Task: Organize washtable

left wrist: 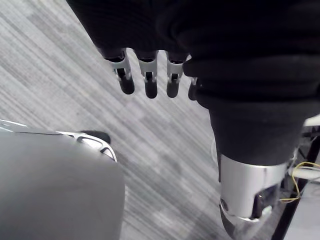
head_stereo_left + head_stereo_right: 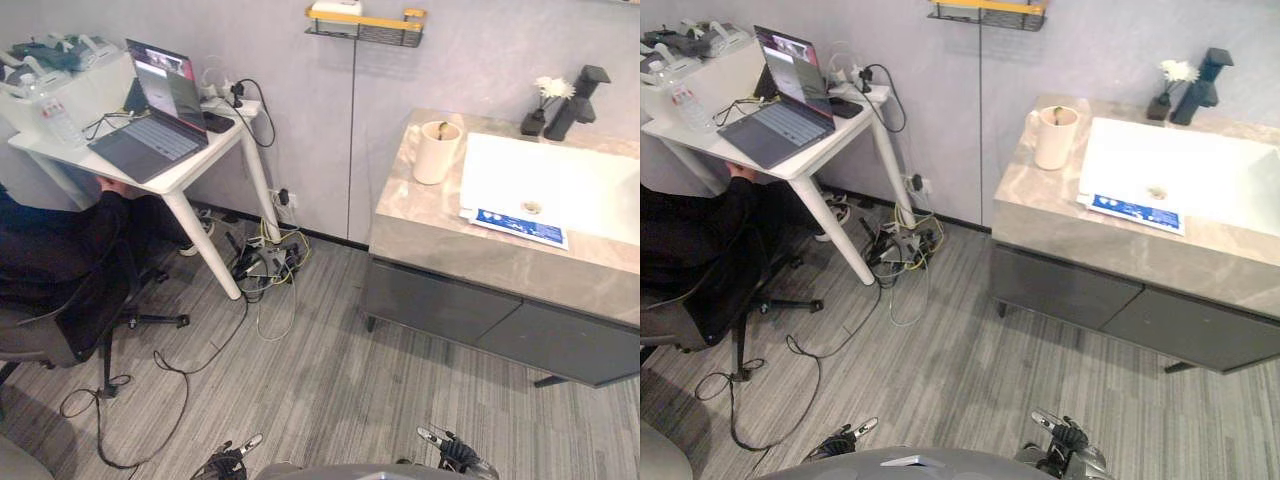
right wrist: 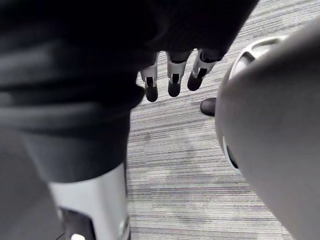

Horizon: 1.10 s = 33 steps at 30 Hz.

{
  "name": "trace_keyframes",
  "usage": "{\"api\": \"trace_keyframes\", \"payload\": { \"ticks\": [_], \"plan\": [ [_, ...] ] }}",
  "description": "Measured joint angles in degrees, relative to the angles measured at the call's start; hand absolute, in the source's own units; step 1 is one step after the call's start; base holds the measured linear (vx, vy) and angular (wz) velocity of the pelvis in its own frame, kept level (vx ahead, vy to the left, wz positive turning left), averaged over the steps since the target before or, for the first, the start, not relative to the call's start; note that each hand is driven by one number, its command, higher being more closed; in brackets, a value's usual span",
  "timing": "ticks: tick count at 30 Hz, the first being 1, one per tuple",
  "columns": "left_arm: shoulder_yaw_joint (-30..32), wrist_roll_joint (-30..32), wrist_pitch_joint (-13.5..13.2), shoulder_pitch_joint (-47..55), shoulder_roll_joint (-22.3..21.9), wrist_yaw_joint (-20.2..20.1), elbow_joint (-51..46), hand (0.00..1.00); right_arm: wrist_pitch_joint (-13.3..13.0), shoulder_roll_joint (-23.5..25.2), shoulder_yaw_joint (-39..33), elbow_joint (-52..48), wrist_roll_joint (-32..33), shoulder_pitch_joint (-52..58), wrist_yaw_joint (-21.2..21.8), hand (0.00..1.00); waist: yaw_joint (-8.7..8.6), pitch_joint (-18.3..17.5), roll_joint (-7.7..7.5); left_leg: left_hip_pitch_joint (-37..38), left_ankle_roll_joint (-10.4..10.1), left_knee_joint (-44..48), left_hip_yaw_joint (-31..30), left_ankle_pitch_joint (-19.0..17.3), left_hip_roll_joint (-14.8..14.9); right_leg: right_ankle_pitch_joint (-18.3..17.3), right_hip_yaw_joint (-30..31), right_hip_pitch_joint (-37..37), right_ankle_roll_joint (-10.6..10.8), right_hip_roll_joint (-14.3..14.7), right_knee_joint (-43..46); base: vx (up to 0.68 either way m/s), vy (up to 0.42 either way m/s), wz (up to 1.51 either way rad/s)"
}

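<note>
Well short of the washtable (image 2: 430, 240), its right end cut off, the left hand (image 1: 149, 80) and right hand (image 3: 173, 80) hang empty, fingers straight and slightly apart; a cream mug (image 2: 436, 152) stands on its counter.

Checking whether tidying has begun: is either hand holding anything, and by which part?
Nothing is held. The left hand and the right hand hang with straight fingers above the floor; the cup stands untouched on the washtable.

Marble washtable (image 2: 425, 235) bears a cream mug (image 2: 436, 152); blue packet (image 2: 520, 228) beside the basin (image 2: 492, 165); flower vase (image 2: 534, 121) behind.
</note>
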Motion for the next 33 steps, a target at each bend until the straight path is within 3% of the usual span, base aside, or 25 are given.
{"api": "trace_keyframes", "payload": {
  "ticks": [3,6,8,9,11,12,13,14,15,16,17,18,20,24,26,28,31,33],
  "plan": [
    [-0.58,0.01,0.12,-0.21,0.1,-0.12,-0.06,0.0,0.0,0.35,0.12,0.0,0.01,0.77,-0.02,0.0,0.08,0.6,-0.46,-0.81,-0.48,3.41,-0.23,0.09,2.54,0.85,0.67,2.01,-1.16,2.73,-3.8,-0.12,-0.125,-0.08],
    [-1.14,-0.12,0.29,-0.41,0.49,-0.12,-2.64,0.0,-0.17,0.35,0.73,-0.02,0.04,0.3,-0.02,0.0,0.93,3.35,0.23,-7.85,-0.98,21.99,-4.08,-1.74,8.35,0.42,5.13,3.2,-2.02,6.69,-5.16,-0.2,-0.129,-0.32],
    [-0.96,-0.49,0.37,1.23,-0.25,-0.13,-3.96,0.0,-0.27,-1.03,1.9,0.04,0.09,0.35,0.13,0.0,2.04,4.28,1.94,-13.54,1.06,35.74,-10.12,1.58,11.02,0.12,9.68,3.19,-2.87,9.61,-4.88,-0.18,-0.098,-0.98],
    [-0.91,-0.56,0.39,1.86,-0.55,-0.14,-3.78,0.0,-0.3,-0.97,2.15,-0.03,0.15,0.16,0.17,0.0,2.25,4.54,1.44,-15.01,0.88,37.79,-12.22,2.3,10.42,0.12,11.01,3.14,-2.87,9.74,-4.72,-0.18,-0.051,-1.15],
    [0.15,-0.87,0.49,3.01,-1.57,-0.36,-3.68,0.0,-0.17,-2.2,2.11,0.06,0.23,0.7,0.18,0.0,3.28,5.3,2.07,-15.62,-3.03,35.11,-19.98,-2.59,1.47,0.02,16.9,1.69,-3.17,9.03,-3.92,-0.1,0.063,-1.22],
    [0.44,-0.83,0.5,3.41,-2.01,-0.6,-3.66,0.0,-0.17,-2.43,2.11,0.01,0.24,0.78,0.31,0.0,3.51,5.52,2.57,-15.43,-3.3,32.42,-20.54,-3.59,-0.16,0.08,18.13,1.41,-3.27,9.08,-4.2,0.01,0.149,-1.33],
    [1.28,-0.54,0.71,4.39,-2.9,-0.99,-3.32,0.0,-0.25,-2.76,2.02,-0.43,0.53,1.01,0.83,0.0,3.43,5.8,4.09,-14.42,-2.76,23.85,-19.83,-4.2,-1.45,0.18,19.21,1.27,-3.38,9.81,-5.78,0.0,0.136,-1.26],
    [1.98,-0.24,0.98,5.74,-4.71,-1.19,-2.69,0.0,-0.27,-4.24,1.92,-1.8,0.79,1.45,1.45,0.0,4.18,4.66,8.08,-13.3,0.3,13.62,-19.57,-2.74,0.11,0.7,20.46,1.35,-2.64,13.45,-7.15,0.04,0.141,-1.25],
    [2.68,0.03,0.94,5.4,-4.74,-1.21,-1.33,0.0,-0.26,-3.98,1.91,-2.04,1.22,1.37,1.31,0.0,5.05,5.04,8.24,-13.39,0.35,13.64,-18.33,-2.99,0.64,0.32,21.07,0.16,-3.06,13.69,-3.55,0.11,0.037,-0.86],
    [3.97,0.71,1.1,5.31,-4.27,-1.23,-0.13,0.0,-0.25,-3.45,1.84,-2.05,1.35,1.59,1.49,0.0,4.67,5.03,6.61,-12.76,-0.57,11.33,-17.8,-2.67,-0.27,-1.54,21.47,-0.83,-4.13,13.43,4.35,0.2,-0.01,-0.31],
    [4.83,1.07,1.13,5.29,-3.98,-1.32,0.13,0.0,-0.22,-3.11,1.45,-1.83,1.35,1.93,1.43,0.0,4.6,4.83,5.61,-12.25,-0.67,11.09,-18.28,-2.55,-1.32,-3.24,22.01,0.34,-4.52,12.96,5.31,0.27,-0.09,0.11],
    [6.51,2.16,1.09,5.46,-3.39,-1.25,0.25,0.0,-0.14,-2.08,0.98,-1.62,1.32,2.39,1.45,0.0,4.72,4.6,2.98,-12.92,0.0,12.45,-18.98,-3.05,-4.1,-8.25,22.75,3.39,-4.85,11.55,1.91,0.22,-0.037,0.22],
    [8.64,2.29,1.74,5.95,-4.68,-1.29,0.84,0.0,-0.09,-2.21,0.86,-1.15,1.14,1.69,1.56,0.0,5.12,4.58,3.55,-13.13,1.75,13.14,-22.15,-3.45,-5.65,-9.53,23.95,3.11,-4.41,11.62,3.15,0.2,-0.016,-0.09],
    [8.29,2.28,1.88,6.83,-3.93,-1.1,0.45,0.0,-0.29,-1.41,-0.77,-0.12,1.07,2.0,2.38,0.0,4.77,1.52,2.21,-9.56,2.96,8.99,-20.96,-4.13,-9.03,-14.06,25.1,1.49,-1.74,8.08,8.78,0.34,-0.025,-0.08],
    [4.14,2.1,1.78,5.04,-2.34,-0.84,-1.18,0.0,-0.4,-1.04,-1.13,-0.14,1.03,2.14,2.67,0.0,4.45,1.11,1.53,-6.36,3.73,6.53,-20.57,-3.73,-9.87,-15.39,26.14,-2.9,2.16,7.26,22.11,0.34,-0.046,0.01],
    [0.88,1.7,1.31,3.34,-1.26,-0.5,-3.18,0.0,-0.45,-0.84,-1.11,-0.13,1.18,1.9,2.64,0.0,3.75,1.5,0.77,-3.17,4.3,5.54,-20.98,-4.01,-9.37,-14.0,25.6,-5.64,3.56,6.46,32.2,0.21,-0.059,0.13],
    [-2.62,1.72,0.15,-0.12,-0.78,-0.2,-4.1,0.0,-0.61,-0.6,0.04,-0.16,1.36,1.46,2.69,0.0,3.12,2.29,0.37,3.52,4.31,1.1,-21.8,-4.02,-7.32,-17.36,17.46,-8.52,-2.07,2.43,39.94,0.13,-0.143,0.01],
    [-2.91,1.7,-0.37,-1.94,-1.32,-0.2,-3.76,0.0,-0.72,-0.52,-0.01,-1.03,2.21,1.42,2.64,0.0,1.96,2.42,0.45,6.41,4.25,-0.76,-22.69,-4.04,-3.59,-17.68,15.15,-11.51,-2.28,2.38,35.32,0.16,-0.212,0.06]
  ]
}}
